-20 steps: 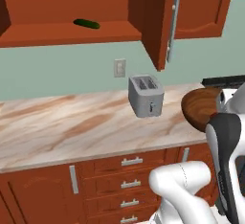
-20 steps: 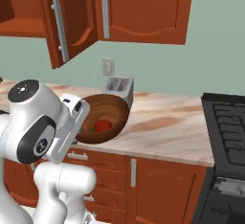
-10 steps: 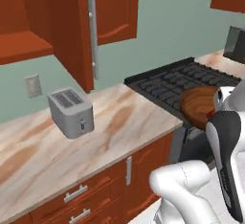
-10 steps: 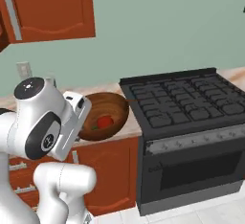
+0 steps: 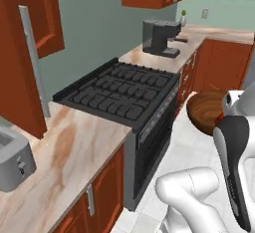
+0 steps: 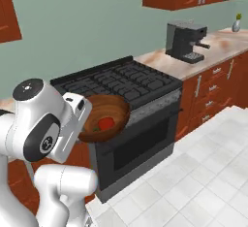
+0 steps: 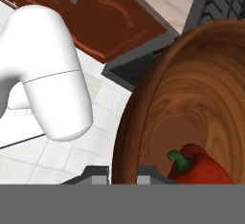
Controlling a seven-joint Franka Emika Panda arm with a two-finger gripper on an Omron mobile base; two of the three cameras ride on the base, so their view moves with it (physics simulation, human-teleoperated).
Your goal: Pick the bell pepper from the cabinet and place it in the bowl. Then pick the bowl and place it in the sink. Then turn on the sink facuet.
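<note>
The fingers (image 7: 123, 171) are clenched on the near rim of the bowl (image 7: 191, 103), one tip on each side of the wall at the 6 o'clock edge of the hand view. The bell pepper (image 7: 201, 166) lies inside the bowl at about 5 o'clock, resting against the low part of the inner slope, stem toward 9 o'clock. In the right base view the bowl (image 6: 104, 118) is carried in the air in front of the stove (image 6: 126, 83), with the bell pepper (image 6: 105, 123) visible as a red spot in it. The bowl appears tilted. Judged risk: a rim-only grasp gives little resistance to rotation, so a fast base turn or arm swing could let the bowl pivot and spill the pepper onto the floor (image 6: 203, 172). The sink stage is not yet done.
</note>
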